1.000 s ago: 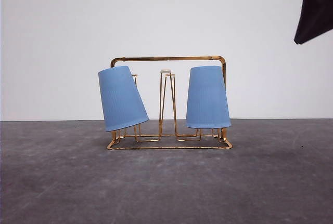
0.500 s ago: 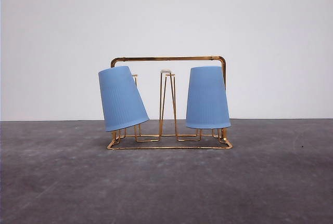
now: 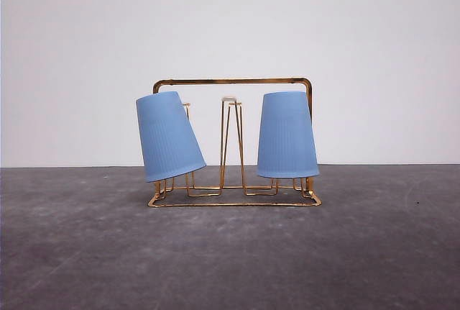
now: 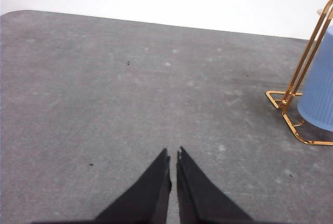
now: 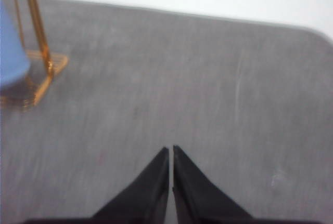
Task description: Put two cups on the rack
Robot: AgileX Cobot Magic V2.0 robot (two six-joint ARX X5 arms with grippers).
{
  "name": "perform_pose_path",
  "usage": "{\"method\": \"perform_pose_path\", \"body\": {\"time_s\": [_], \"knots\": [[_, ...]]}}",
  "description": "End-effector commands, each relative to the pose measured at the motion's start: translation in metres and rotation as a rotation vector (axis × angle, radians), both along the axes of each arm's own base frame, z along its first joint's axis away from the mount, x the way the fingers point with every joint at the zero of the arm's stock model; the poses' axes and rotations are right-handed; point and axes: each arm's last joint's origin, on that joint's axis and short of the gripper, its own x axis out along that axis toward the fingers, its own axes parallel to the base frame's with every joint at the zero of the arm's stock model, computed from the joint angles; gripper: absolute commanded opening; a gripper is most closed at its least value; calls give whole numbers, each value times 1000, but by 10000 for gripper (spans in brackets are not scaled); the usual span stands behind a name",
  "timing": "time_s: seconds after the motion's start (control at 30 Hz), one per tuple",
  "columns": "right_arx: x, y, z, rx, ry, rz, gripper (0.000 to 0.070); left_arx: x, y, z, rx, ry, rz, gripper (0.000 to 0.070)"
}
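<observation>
Plain white wall behind, grey matte tabletop [image 3: 230, 252] underneath, nothing else on it. Front view: rack [image 3: 233, 80] sits mid-table, both cups upside down over its prongs. Left cup [image 3: 168, 136] leans outward, mouth kicked toward the rack's middle, so it looks hung on a slanted prong rather than seated square; right cup [image 3: 287, 134] sits near upright, just inside the rack's end post. Middle prong pair [image 3: 230, 101] is bare, white tips showing. Mouth-down makes sense: the prong goes up inside and carries the cup, the base wire stops it sliding off. Judging by this, both placements are done and the task reads complete. Left wrist view: left gripper [image 4: 173, 156] has its fingers pressed together, holding nothing, over bare table; rack corner and the cup's lower edge sit ahead and off to one side, well apart from the tips. Right wrist view (blurred, likely motion): right gripper [image 5: 170, 150] likewise closed and empty, rack corner and a sliver of blue cup ahead on the opposite side, also well apart. Both arms stand clear of the rack, consistent with a parked pose after release. Only concern: the tilted cup could tip if bumped.
</observation>
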Motion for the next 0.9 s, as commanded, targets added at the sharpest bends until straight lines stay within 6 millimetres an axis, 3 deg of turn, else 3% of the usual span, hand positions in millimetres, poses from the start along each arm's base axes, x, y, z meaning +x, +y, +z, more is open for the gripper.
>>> {"method": "perform_pose_path", "body": {"time_s": [0.0, 0.87], "knots": [[1, 0, -1, -21, -17, 8, 12, 1, 0, -6, -2, 19, 2, 3], [1, 3, -1, -5, -18, 41, 12, 1, 0, -5, -2, 19, 2, 3]]}}
